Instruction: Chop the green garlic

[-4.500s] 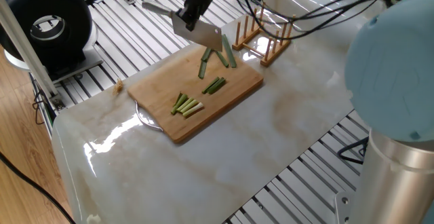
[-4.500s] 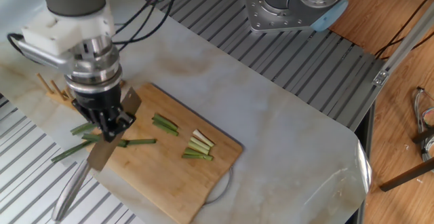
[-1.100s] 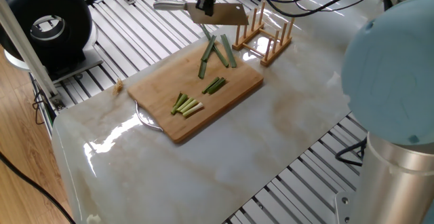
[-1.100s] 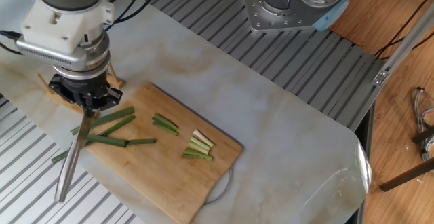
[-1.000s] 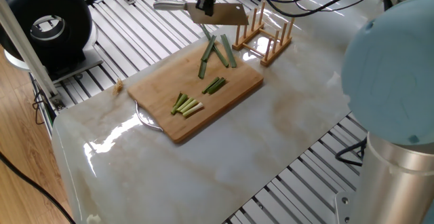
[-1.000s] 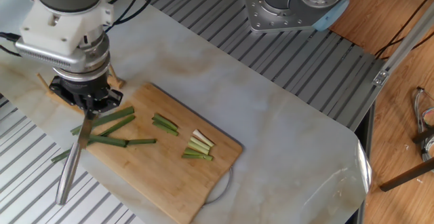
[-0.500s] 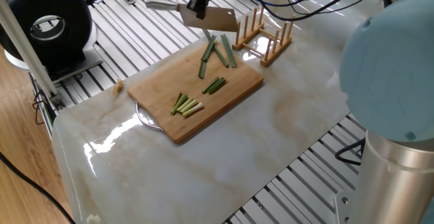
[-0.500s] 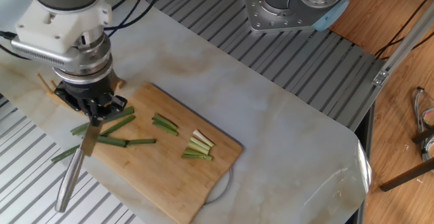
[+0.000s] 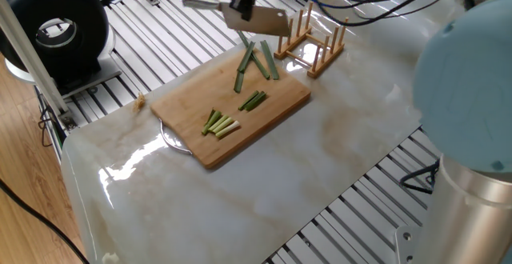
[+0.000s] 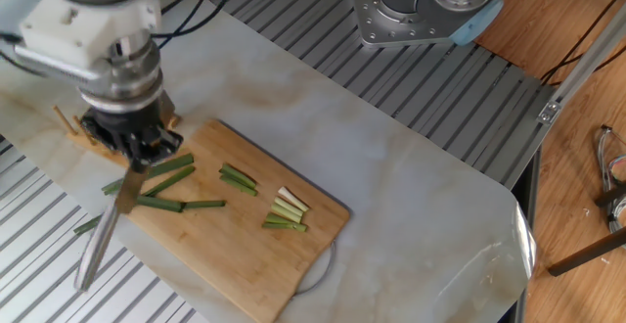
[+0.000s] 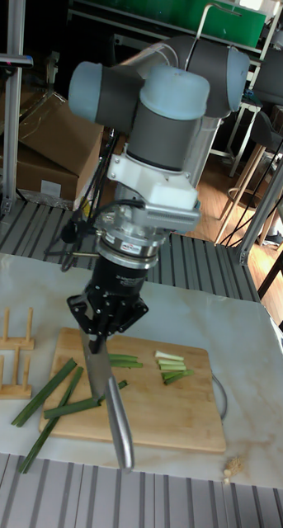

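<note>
The green garlic lies cut on a wooden cutting board (image 9: 192, 136): long dark stalks (image 9: 258, 60) at the far end, short green pieces (image 9: 253, 100) in the middle, and pale whitish pieces (image 9: 221, 125) nearer. My gripper (image 9: 246, 10) hovers above the long stalks, shut on a knife (image 9: 264, 22) held well above them. In the other fixed view the gripper (image 10: 137, 160) stands over the stalks (image 10: 164, 172), and the knife handle (image 10: 98, 245) sticks out past the board's edge. The tall fixed view shows the gripper (image 11: 98, 337), knife (image 11: 116, 421) and stalks (image 11: 50, 403).
A wooden peg rack (image 9: 312, 38) stands right beside the board's far end, close to the knife. The board sits on a marble-look sheet (image 9: 320, 152) over slatted aluminium. A black round device (image 9: 56, 28) stands at the far left. A metal base (image 10: 421, 10) is at the back.
The knife has risen slightly and turned, still hovering above the long stalks. In the last half second it shifted slightly toward the rack. The cut pieces have not moved.
</note>
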